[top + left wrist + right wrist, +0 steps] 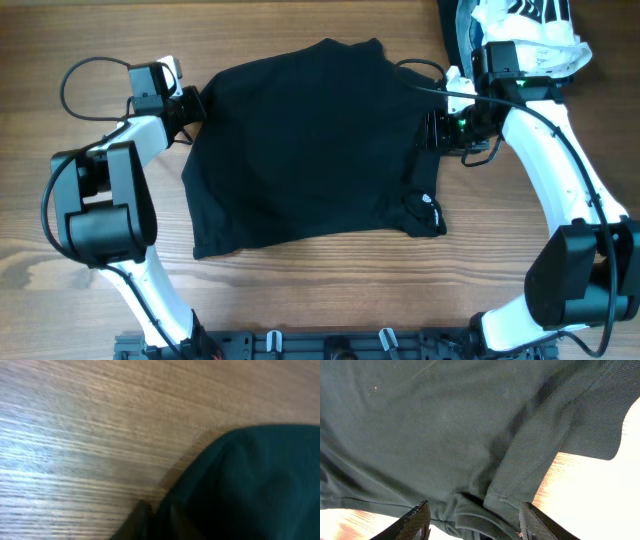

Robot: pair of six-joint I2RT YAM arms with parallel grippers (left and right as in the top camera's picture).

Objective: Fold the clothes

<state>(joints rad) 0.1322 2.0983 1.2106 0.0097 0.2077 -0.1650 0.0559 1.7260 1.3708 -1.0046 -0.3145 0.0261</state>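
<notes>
The clothes [310,150], one plain black garment, lie spread across the middle of the wooden table. My left gripper [195,105] is at their upper left corner. The left wrist view is blurred: the clothes [250,485] fill its lower right, and my left gripper [155,522] has its dark fingers close together, shut on the fabric's edge. My right gripper [437,128] sits at the garment's right edge. In the right wrist view it [477,522] stands open, its fingers [417,520] on either side of a bunched fold of the clothes [445,425] without pinching it.
A heap of white fabric with black stripes [530,25] lies at the far right corner, behind my right arm. A black rail [330,345] runs along the near edge. A loop of cable [80,75] hangs beside my left arm.
</notes>
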